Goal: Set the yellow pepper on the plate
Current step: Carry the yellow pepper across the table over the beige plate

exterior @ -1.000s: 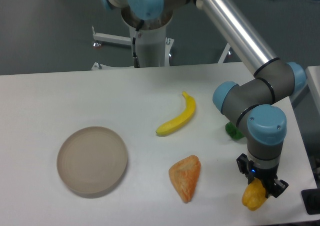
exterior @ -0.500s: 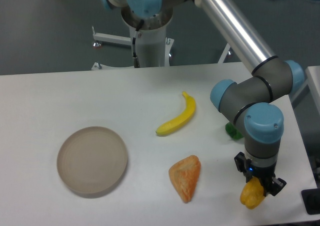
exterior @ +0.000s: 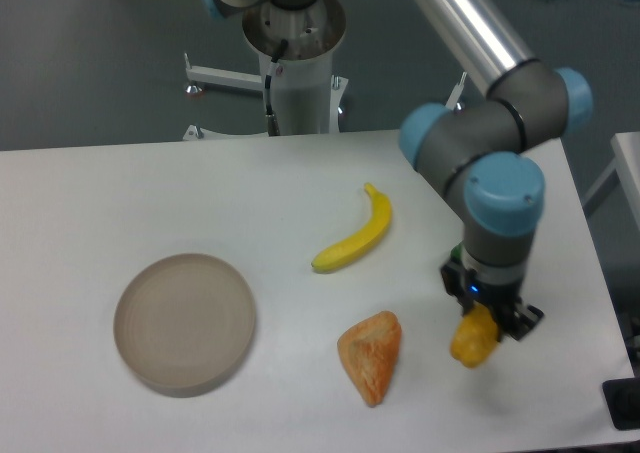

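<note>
The yellow pepper [exterior: 472,341] hangs well above the table at the right, a small yellow-orange lump. My gripper [exterior: 487,318] is shut on it from above, its dark fingers on either side of the top. The plate [exterior: 184,320], a round beige dish with a raised rim, lies on the table at the left, far from the gripper and with nothing in it.
A yellow banana [exterior: 353,235] lies mid-table. An orange wedge-shaped pastry [exterior: 371,354] sits between the plate and the gripper. A sliver of a green item [exterior: 457,250] shows behind the arm's wrist. The table's right edge is close to the gripper.
The gripper has carried the yellow pepper up and to the left, away from the table's front right corner. The arm's elbow has swung left with it.
</note>
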Tool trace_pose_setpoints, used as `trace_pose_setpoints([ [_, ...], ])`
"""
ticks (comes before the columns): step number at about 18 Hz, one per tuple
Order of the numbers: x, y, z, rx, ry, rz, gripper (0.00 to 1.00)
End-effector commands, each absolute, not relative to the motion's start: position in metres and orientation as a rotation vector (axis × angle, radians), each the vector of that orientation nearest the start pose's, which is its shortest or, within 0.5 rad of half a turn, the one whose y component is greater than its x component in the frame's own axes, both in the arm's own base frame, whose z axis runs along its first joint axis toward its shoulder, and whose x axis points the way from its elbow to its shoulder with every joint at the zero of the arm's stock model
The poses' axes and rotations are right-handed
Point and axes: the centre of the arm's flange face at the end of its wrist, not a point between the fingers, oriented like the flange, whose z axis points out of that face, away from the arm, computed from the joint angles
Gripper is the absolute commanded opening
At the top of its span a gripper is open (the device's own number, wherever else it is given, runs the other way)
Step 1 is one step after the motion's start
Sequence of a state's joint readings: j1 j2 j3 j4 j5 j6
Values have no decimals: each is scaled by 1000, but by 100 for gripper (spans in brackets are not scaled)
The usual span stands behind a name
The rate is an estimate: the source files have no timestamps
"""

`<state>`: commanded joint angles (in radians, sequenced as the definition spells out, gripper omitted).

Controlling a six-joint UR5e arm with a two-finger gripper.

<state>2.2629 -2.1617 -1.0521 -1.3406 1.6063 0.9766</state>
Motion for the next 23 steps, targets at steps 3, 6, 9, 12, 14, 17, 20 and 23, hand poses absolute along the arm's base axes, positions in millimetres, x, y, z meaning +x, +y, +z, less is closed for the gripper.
trace_pose_setpoints([
  [3,-309,670,422,-2998,72,157,48],
  [6,-261,681,414,-3011,-25,119,48],
  [9,-201,690,394,-3044,-14,71,48],
  [12,-114,711,372,-3075,-55,47,48],
  [14,-83,714,359,-3096,-60,27,48],
  [17,-49,713,336,-3134,2,23,48],
  [20,-29,715,320,-3157,46,14,48],
  [23,-25,721,302,-3171,59,9,49],
])
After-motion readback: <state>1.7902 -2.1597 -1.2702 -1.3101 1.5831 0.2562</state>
